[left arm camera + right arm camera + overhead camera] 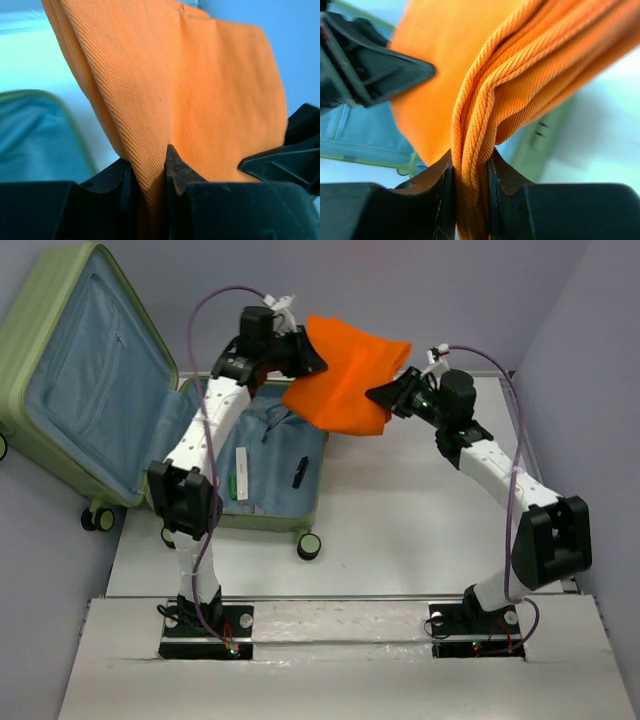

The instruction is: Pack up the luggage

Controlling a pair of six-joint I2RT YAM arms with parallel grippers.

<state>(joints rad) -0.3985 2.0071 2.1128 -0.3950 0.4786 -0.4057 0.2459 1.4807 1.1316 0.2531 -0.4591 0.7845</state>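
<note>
The luggage [70, 360], a large light-green suitcase, lies open at the left with its pale blue lining [100, 390] showing. A folded orange cloth [350, 370] hangs in the air between both arms, above the suitcase's right edge. My left gripper [312, 348] is shut on the cloth's left end; the orange cloth [200, 100] fills the left wrist view, pinched at my left gripper [149, 170]. My right gripper [385, 393] is shut on the right end. In the right wrist view several folded layers of the orange cloth [520, 75] pass between the jaws of my right gripper [471, 165].
In the suitcase's lower half [270, 480] lie a white strip [241, 472] and a small black item [299, 472]. Caster wheels [310, 545] stick out at its near edge. The white table [420, 530] ends at the walls behind and to the right.
</note>
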